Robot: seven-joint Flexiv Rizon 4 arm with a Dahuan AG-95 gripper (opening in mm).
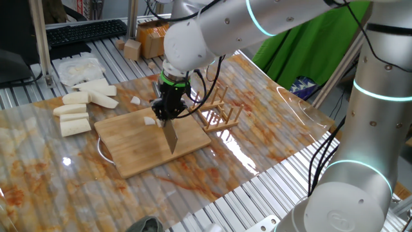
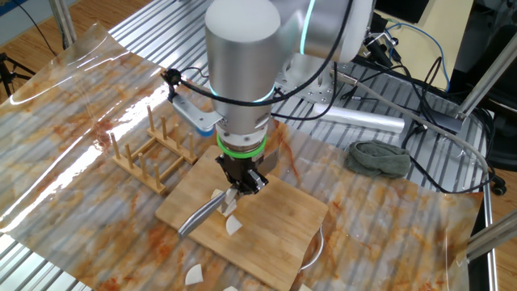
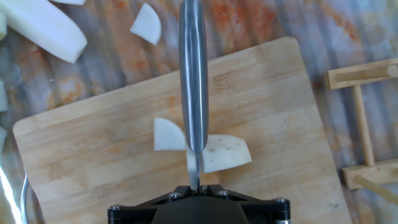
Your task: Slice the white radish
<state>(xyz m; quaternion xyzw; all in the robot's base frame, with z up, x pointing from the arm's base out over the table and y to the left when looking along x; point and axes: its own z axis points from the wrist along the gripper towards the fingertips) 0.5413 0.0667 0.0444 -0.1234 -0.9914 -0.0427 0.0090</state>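
My gripper (image 3: 194, 186) (image 1: 168, 109) (image 2: 242, 179) is shut on the thin tang of a steel knife (image 3: 194, 74) (image 1: 169, 136) (image 2: 202, 217). Its blade reaches out low over the bamboo cutting board (image 3: 93, 149) (image 1: 141, 151) (image 2: 283, 234). In the hand view the handle end lies between two pieces of the white radish: a small wedge (image 3: 168, 135) on its left and a larger chunk (image 3: 227, 154) on its right. The pieces (image 2: 232, 226) (image 1: 149, 120) lie on the board under the handle end. Another radish wedge (image 3: 147, 23) (image 1: 136, 100) lies off the board.
Larger white radish sticks (image 1: 80, 106) (image 3: 43, 28) lie beyond the board's far side, near a white plastic bag (image 1: 77, 67). A wooden rack (image 1: 222, 113) (image 2: 153, 153) (image 3: 367, 124) stands close beside the board. A grey cloth (image 2: 378, 158) lies on the slatted table.
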